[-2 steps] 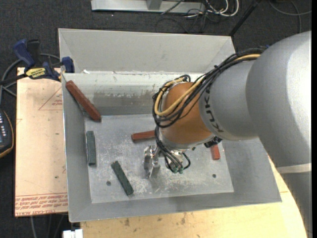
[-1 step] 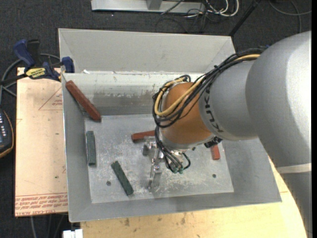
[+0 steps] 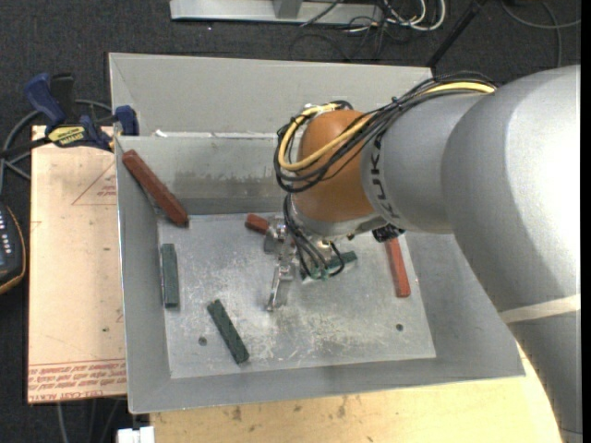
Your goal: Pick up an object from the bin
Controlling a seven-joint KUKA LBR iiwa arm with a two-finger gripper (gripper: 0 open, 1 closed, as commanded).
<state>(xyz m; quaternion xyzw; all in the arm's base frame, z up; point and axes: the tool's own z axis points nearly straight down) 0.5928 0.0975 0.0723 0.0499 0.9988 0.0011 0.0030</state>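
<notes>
Near the middle of the bin (image 3: 143,340), the gripper (image 3: 276,295) hung low over bare floor; whether clenched or released, I could not tell. A short red block (image 3: 257,222) lay nearest, just to its far side. A green bar (image 3: 169,275) at left lay flat, right by the wall, likely less easy to approach.
</notes>
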